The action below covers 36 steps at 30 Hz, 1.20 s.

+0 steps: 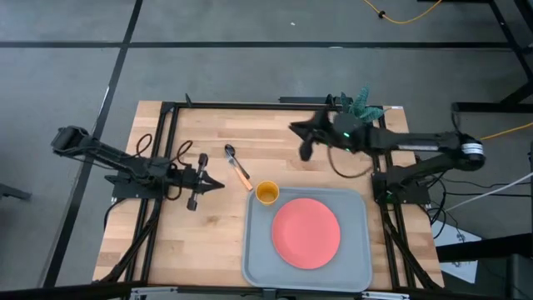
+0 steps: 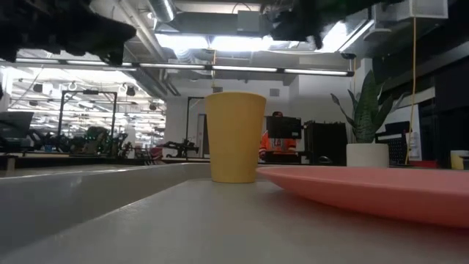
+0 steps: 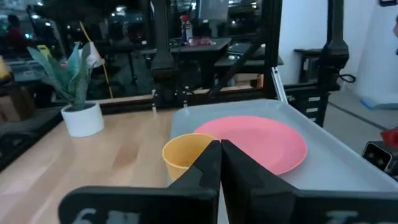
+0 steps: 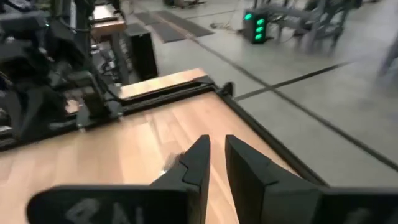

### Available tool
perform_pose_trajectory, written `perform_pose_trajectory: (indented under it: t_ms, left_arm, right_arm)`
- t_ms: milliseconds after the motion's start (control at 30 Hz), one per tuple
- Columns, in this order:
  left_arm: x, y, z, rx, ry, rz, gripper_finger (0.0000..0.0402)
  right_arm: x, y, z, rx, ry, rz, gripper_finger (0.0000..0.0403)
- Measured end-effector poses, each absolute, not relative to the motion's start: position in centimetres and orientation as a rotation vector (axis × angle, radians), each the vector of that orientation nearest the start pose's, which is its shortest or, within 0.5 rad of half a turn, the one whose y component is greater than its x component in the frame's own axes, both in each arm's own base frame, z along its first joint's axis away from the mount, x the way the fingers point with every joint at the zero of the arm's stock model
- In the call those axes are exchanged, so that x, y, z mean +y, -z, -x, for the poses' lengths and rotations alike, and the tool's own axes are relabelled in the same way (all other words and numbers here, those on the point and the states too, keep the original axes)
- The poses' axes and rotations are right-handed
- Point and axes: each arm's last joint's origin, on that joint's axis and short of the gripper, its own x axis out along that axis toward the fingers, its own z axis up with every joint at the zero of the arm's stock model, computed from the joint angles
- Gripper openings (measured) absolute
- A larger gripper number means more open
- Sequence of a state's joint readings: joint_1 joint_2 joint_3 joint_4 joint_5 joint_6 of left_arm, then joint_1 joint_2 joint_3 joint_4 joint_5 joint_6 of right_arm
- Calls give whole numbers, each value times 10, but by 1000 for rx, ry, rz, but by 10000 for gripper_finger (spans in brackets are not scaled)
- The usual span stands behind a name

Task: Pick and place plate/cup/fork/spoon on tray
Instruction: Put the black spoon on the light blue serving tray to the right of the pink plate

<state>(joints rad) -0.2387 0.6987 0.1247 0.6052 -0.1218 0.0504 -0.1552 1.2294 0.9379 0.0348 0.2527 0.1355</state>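
High view: spoon (image 1: 231,152) between end effectors.

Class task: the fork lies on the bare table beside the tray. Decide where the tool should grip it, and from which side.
Grip the fork at mid-handle, coming straight down from above. It lies flat on the wood, so only a top approach fits; fingers should straddle the thin orange handle crosswise. The spoon lies close at one end, so stay clear of it.

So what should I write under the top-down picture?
Plate and cup on the tray; fork and spoon left.
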Motion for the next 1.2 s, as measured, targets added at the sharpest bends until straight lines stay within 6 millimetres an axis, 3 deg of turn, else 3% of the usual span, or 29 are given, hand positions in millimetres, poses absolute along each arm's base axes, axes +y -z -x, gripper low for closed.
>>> perform_pose_trajectory:
  t_ms: [233,433,533,767,1200]
  left_arm:
    - [-26,-177,-147,33,110,37,0]
    - [-26,-151,-139,138,142,209,0]
    - [-26,-151,-139,146,127,266,0]
    - [-26,-150,-139,169,130,371,0]
    - [-25,-150,-139,158,107,288,0]
  right_arm:
    - [-77,-321,-333,287,377,-152,56]
    - [-90,-293,-373,441,380,-174,56]
    - [-91,-278,-388,481,337,-211,56]
    - [-94,-258,-407,523,283,-263,56]
    - [-106,-276,-435,475,291,-318,56]
